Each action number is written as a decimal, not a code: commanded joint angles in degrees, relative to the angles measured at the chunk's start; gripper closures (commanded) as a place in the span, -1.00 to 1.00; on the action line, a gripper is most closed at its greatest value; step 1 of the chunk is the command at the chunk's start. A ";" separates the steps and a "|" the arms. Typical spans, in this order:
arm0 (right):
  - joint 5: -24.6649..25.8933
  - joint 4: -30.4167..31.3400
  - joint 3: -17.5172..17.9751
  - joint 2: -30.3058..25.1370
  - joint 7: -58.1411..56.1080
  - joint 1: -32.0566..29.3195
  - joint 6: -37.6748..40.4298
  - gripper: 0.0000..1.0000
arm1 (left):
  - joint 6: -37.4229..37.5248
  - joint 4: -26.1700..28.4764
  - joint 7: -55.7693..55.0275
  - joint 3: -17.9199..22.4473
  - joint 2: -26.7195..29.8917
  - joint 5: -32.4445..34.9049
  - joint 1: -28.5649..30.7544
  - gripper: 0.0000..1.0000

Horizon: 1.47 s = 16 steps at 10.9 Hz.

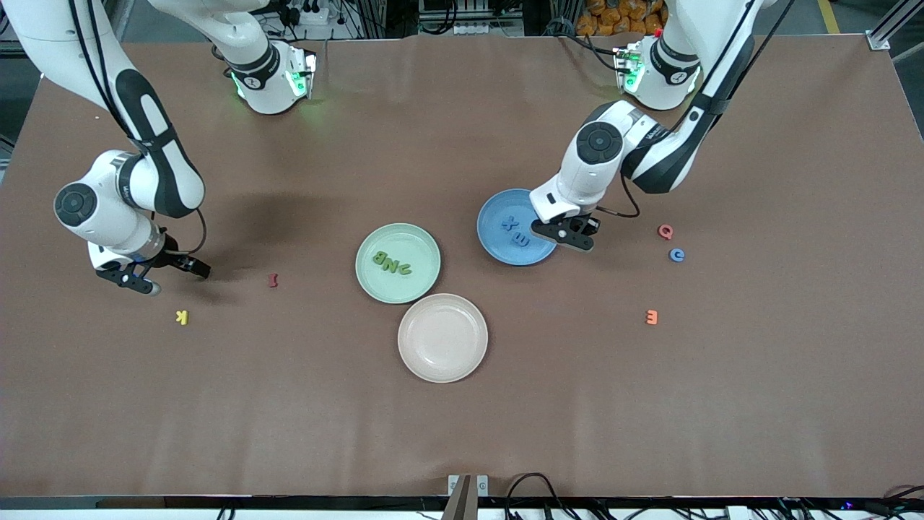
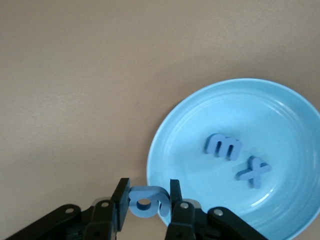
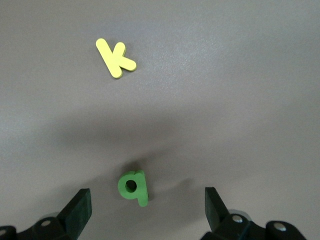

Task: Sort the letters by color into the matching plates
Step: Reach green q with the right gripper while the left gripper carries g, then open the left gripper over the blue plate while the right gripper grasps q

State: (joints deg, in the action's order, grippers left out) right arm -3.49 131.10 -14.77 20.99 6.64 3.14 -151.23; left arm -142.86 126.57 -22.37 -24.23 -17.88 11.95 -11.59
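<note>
My left gripper (image 1: 570, 237) is shut on a blue letter (image 2: 147, 204) and holds it over the rim of the blue plate (image 1: 498, 211), at the side toward the left arm's end of the table. In the left wrist view, the gripper (image 2: 148, 192) is at the plate's edge (image 2: 200, 115). A blue m (image 2: 223, 146) and a blue x (image 2: 254, 171) lie in that plate. The mint green plate (image 1: 422, 242) holds three green letters (image 1: 392, 263). My right gripper (image 1: 160, 277) is open, low over a green q (image 3: 133, 187) that lies on the table between its fingers. A blue C (image 1: 676, 254) lies on the table.
A beige-pink plate (image 1: 442, 337) sits nearer to the front camera than the green plate and touches it. A yellow K (image 1: 182, 316) and a dark red letter (image 1: 273, 279) lie near my right gripper. A pink Q (image 1: 665, 231) and an orange E (image 1: 652, 316) lie near the blue C.
</note>
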 commanded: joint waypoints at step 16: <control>0.15 0.56 12.22 2.66 -1.81 -12.11 -5.48 -0.60 | 5.48 -5.99 -12.35 0.24 -2.60 -1.22 -3.80 -1.00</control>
State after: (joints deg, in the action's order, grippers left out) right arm -3.51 131.37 -3.80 23.46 5.95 -7.44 -155.91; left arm -140.41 121.27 -34.59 -23.67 -22.62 11.94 -17.46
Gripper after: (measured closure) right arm 0.048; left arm 0.000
